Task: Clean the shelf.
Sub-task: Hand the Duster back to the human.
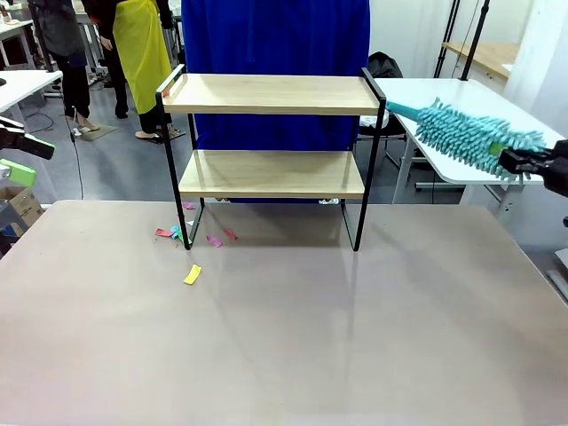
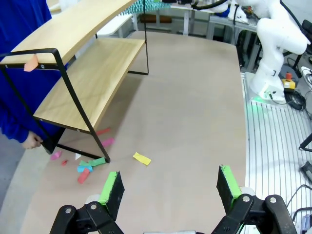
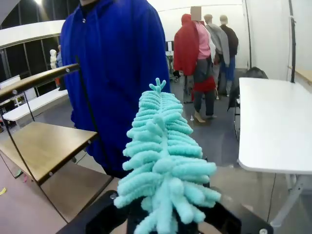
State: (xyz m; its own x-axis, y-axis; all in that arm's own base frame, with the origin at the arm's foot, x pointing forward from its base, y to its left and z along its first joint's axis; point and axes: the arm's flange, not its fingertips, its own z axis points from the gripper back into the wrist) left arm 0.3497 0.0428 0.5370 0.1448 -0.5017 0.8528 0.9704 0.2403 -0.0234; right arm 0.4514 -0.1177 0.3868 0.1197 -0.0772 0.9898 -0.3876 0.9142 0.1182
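Currently, the right gripper [image 1: 519,161] is clenched on the teal duster [image 1: 466,135], held in the air beyond the desk's [image 1: 293,337] far right edge, level with the shelf's [image 1: 271,133] top board. The shelf stands mid far edge, both boards bare; paper scraps [image 1: 191,238] lie by its left legs. The left gripper [image 2: 168,187] hangs released, grasping nothing. Advice: sweep each board flat along its whole length, clear of the black frame.

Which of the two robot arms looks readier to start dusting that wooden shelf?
Probably the right. Its gripper is shut on the teal duster, raised beside the shelf near the top board. The left gripper is open and empty, high over the table near the paper scraps.
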